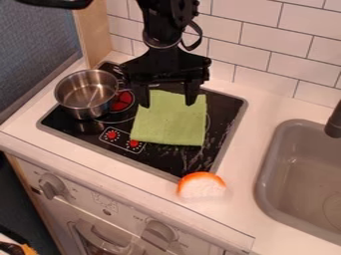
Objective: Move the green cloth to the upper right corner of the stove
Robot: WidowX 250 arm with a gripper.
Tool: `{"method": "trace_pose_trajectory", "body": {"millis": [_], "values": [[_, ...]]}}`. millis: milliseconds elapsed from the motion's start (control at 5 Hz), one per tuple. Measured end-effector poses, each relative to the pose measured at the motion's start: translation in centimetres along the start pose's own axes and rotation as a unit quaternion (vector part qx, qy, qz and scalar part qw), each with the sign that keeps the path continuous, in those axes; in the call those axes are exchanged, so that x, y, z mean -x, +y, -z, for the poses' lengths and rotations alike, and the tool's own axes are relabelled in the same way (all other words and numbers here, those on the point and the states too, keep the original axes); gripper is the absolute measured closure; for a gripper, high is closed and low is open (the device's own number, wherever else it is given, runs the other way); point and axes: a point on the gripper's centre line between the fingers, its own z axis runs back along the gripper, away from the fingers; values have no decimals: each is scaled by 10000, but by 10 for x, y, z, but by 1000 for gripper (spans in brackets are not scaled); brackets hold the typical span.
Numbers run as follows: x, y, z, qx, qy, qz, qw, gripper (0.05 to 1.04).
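My hand [168,103] is released, spread wide above green cloth [170,124] inside stove's right edge [234,127], presumably for pinching.

At the top edge, we lose the upper part of the black arm [160,22] and of a dark shape [57,3] to its left. We see the sink [264,174] and dark faucet [334,123] cropped at right, the oven front [90,201] at bottom. We cannot identify a dark and yellow item [15,248] cut off at lower left. The green cloth [170,124], metal pot [85,94] and tool [168,104] hide parts of the stove [228,117] from us, its control markings too small to read.
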Motion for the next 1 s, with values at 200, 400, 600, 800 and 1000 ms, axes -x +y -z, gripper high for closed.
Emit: {"method": "trace_pose_trajectory", "body": {"millis": [200, 400, 600, 800, 1000], "values": [[5, 0, 7, -15, 141, 7, 9999, 83], [-4, 6, 12, 267, 191, -142, 9994, 83], [-20, 4, 27, 416, 308, -123, 9986, 83], [-31, -1, 50, 348, 398, -27, 9986, 83], [-33, -12, 75, 60, 592, 177, 9981, 83]]}}
